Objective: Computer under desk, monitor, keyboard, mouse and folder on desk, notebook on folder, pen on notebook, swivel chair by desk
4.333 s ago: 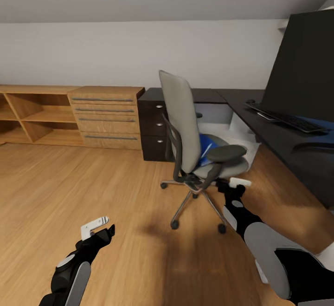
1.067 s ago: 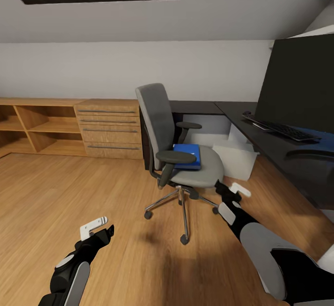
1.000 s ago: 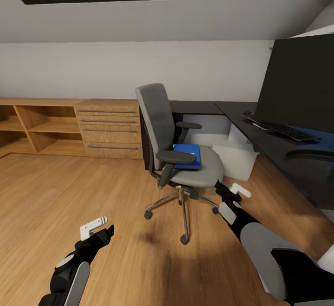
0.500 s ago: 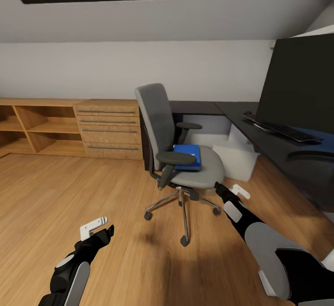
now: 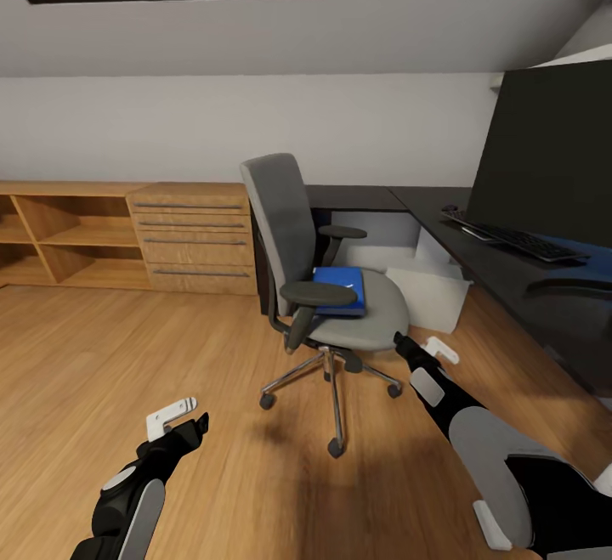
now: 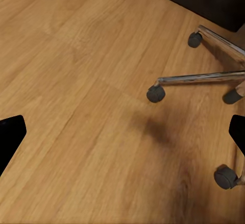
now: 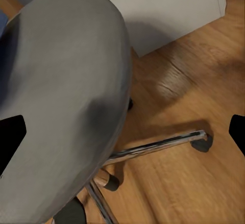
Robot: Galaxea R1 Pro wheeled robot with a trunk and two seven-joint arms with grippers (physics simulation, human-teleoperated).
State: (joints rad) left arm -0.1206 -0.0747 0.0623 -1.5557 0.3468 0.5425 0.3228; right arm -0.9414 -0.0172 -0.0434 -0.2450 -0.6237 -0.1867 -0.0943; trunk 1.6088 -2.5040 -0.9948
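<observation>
I see the folder (image 5: 341,289) lying flat on the swivel chair (image 5: 327,288) seat, ahead of my right gripper (image 5: 422,349), the nearer arm; its jaws are wide and empty. The left gripper (image 5: 180,424) hangs empty over the floor (image 5: 127,356), jaws apart.

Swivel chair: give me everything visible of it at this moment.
The swivel chair has a tall grey padded back, a grey seat, two black oval armrests and a chrome spoked base on dark castors. It stands upright on the light wood floor, just off the black desk, its seat turned toward the desk. A blue folder lies flat on the seat. The right gripper hovers close beside the seat's front edge; contact cannot be told.
</observation>
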